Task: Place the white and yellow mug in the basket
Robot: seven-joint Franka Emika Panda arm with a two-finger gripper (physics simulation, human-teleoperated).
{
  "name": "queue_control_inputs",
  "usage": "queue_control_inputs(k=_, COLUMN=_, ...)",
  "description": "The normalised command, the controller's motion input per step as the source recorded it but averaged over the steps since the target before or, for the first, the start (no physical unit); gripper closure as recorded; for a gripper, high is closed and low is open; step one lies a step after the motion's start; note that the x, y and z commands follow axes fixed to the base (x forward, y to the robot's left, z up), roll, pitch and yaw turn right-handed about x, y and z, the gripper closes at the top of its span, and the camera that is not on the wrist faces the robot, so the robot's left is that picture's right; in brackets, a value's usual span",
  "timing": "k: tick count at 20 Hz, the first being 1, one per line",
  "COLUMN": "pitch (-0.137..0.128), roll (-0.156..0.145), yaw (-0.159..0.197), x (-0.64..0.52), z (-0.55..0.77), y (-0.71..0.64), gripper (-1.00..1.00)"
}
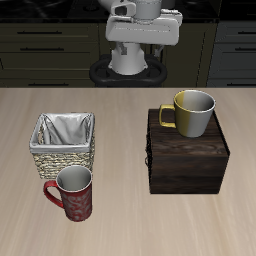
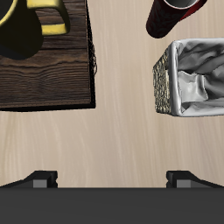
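Observation:
The white and yellow mug [image 1: 193, 112] stands upright on top of a dark brown wooden box [image 1: 190, 162], its yellow handle toward the basket side. The wicker basket [image 1: 42, 153] with grey-white lining stands apart from the box, across a strip of bare table, and holds nothing. In the wrist view my gripper [image 2: 112, 180] is open, with both fingertips [image 2: 39, 180] wide apart, high above the bare table between the box [image 2: 52, 79] and the basket [image 2: 163, 80]. The mug [image 2: 19, 28] shows partly at that view's edge. The gripper holds nothing.
A dark red patterned mug [image 1: 72, 193] stands just in front of the basket, nearer the table's front edge; it also shows in the wrist view [image 2: 175, 12]. The robot arm [image 1: 140, 35] rises at the table's back, with dark cabinets behind.

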Motion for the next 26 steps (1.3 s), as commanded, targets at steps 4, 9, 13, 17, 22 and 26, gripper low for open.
queue_control_inputs(k=4, pitch=-0.016, roll=0.018, yaw=-0.014, x=0.13, z=0.15, y=0.3, gripper=-1.0)
queue_control_inputs(k=9, pitch=-0.004, roll=0.018, yaw=-0.01, x=0.18, z=0.15, y=0.28, gripper=-1.0)
queue_control_inputs(k=13, pitch=-0.011, roll=0.005, yaw=-0.01, x=0.18, z=0.16, y=0.19, gripper=-1.0)
queue_control_inputs(k=17, pitch=-0.017, roll=0.0, yaw=-0.021, x=0.22, z=0.17, y=0.26, gripper=-1.0)
queue_control_inputs(k=22, pitch=-0.017, roll=0.005, yaw=-0.03, x=0.23, z=0.11, y=0.33, gripper=-1.0)
queue_control_inputs(k=26, pitch=-0.008, roll=-0.022, yaw=-0.026, x=0.15, z=0.05, y=0.23, gripper=-1.0)
